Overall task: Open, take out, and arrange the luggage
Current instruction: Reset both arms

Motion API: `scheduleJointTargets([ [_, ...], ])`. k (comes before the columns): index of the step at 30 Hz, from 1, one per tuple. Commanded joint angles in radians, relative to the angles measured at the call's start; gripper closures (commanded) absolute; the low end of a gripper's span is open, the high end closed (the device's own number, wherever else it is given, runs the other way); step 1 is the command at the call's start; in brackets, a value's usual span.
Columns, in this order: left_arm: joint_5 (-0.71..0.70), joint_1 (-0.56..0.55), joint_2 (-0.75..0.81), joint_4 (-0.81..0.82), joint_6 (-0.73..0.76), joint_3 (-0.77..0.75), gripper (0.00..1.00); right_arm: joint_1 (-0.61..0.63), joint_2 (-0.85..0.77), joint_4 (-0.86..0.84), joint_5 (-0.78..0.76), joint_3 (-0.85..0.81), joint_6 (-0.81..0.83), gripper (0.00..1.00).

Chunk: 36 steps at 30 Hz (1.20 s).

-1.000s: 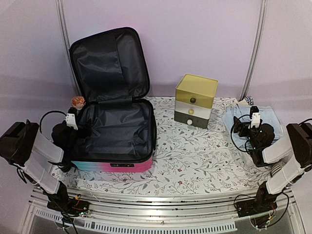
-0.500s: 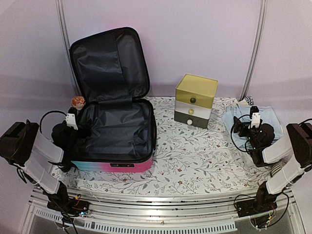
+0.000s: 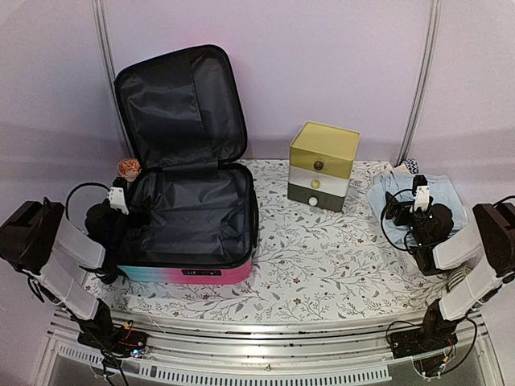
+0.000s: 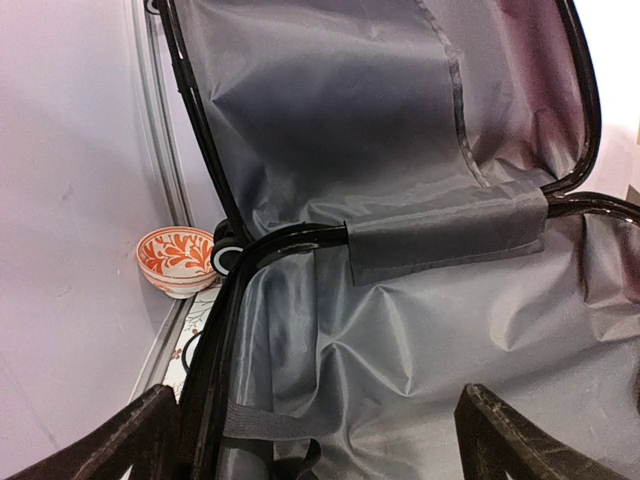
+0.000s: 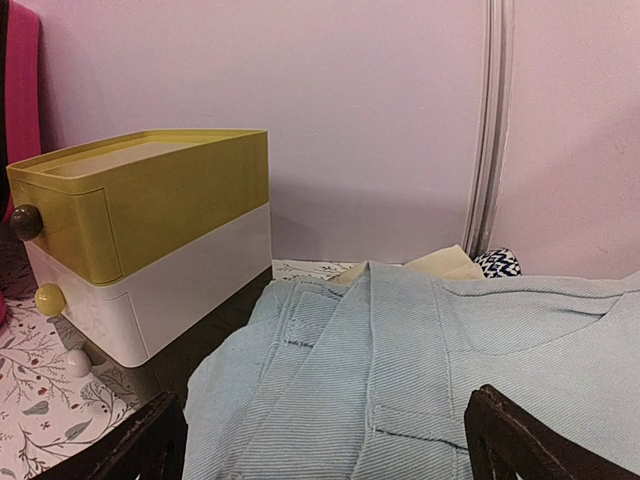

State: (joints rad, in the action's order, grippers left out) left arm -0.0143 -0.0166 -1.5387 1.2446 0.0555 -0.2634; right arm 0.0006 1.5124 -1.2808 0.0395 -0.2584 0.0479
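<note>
- On the left half of the table (image 3: 322,265), flat on its back: the luggage (image 3: 189,217), wide open, with its turquoise-to-pink side turned to the near edge.
- Raised steeply toward the back wall: the lid (image 3: 181,104), tied to the base at the hinge by a black fabric strap (image 4: 445,235).
- Inside both halves: creased black lining (image 4: 400,340).
- At the left rim of the base: the left gripper (image 3: 113,217), jaws spread wide and holding nothing. One finger (image 4: 120,445) outside the rim, the other over the lining.
- Just behind the back-left corner, beside a black wheel (image 4: 225,258): a small orange-and-white patterned bowl (image 3: 128,167).
- To the right and well apart, toward the back middle: a drawer box (image 3: 323,165) with a yellow top, white middle and dark bottom, a round knob on each drawer.
- Farther right, near the box at the back right corner: a folded pale blue garment (image 3: 447,193), flat on the flowered cloth.
- Over the garment's near-left part: the right gripper (image 3: 398,211), jaws wide apart and gripping nothing, aimed toward the drawer box.
- Behind the garment: a pale yellow piece (image 5: 440,265) and a black-and-white patterned item (image 5: 497,262), too little showing to tell what they are.
</note>
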Motion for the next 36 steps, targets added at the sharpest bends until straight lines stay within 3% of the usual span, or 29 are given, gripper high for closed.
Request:
scheduleJointTargets([
  [1,0.005,0.012,-0.008,0.03,-0.004,0.008,0.02,-0.01,0.019,0.014,0.0,0.01,-0.009,0.01],
  [36,0.004,0.014,-0.007,0.029,-0.006,0.006,0.02,-0.009,0.016,-0.011,0.01,0.023,-0.007,0.01],
])
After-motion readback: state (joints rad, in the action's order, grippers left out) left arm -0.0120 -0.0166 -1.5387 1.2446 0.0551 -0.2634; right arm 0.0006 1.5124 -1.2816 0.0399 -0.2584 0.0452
